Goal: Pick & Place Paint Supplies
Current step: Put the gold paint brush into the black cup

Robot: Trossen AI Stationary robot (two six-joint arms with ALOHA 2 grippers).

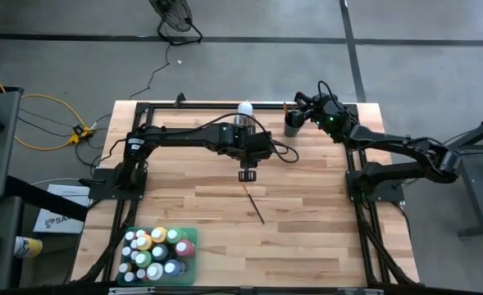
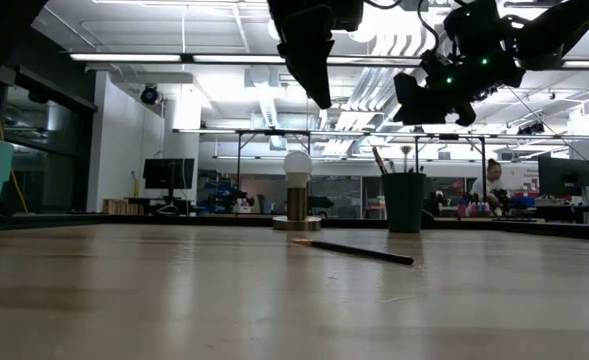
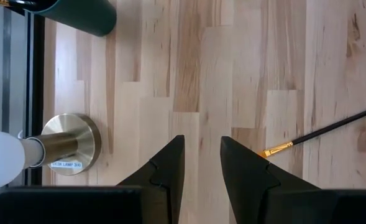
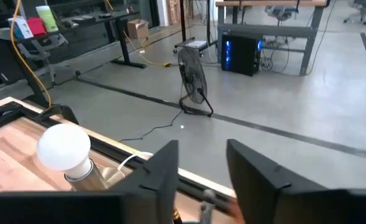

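Observation:
A thin dark paintbrush (image 1: 253, 203) with an orange ferrule (image 3: 276, 148) lies flat on the wooden table, near its middle. My left gripper (image 1: 247, 174) hangs open above the table just beyond the brush's far end, pointing steeply down, with nothing between its fingers (image 3: 201, 177). Small paint bottles (image 1: 155, 250) of several colours stand in a green tray (image 1: 193, 233) at the near left. My right gripper (image 1: 304, 106) is open, nearly level, above the dark green cup (image 1: 293, 124) at the far edge. A brush (image 2: 379, 160) stands in that cup.
A white ball lamp on a brass base (image 1: 244, 111) stands at the far edge, left of the cup (image 2: 404, 200). Black frame rails (image 1: 225, 105) run along the table's edges. Bare wood lies between the brush and the tray.

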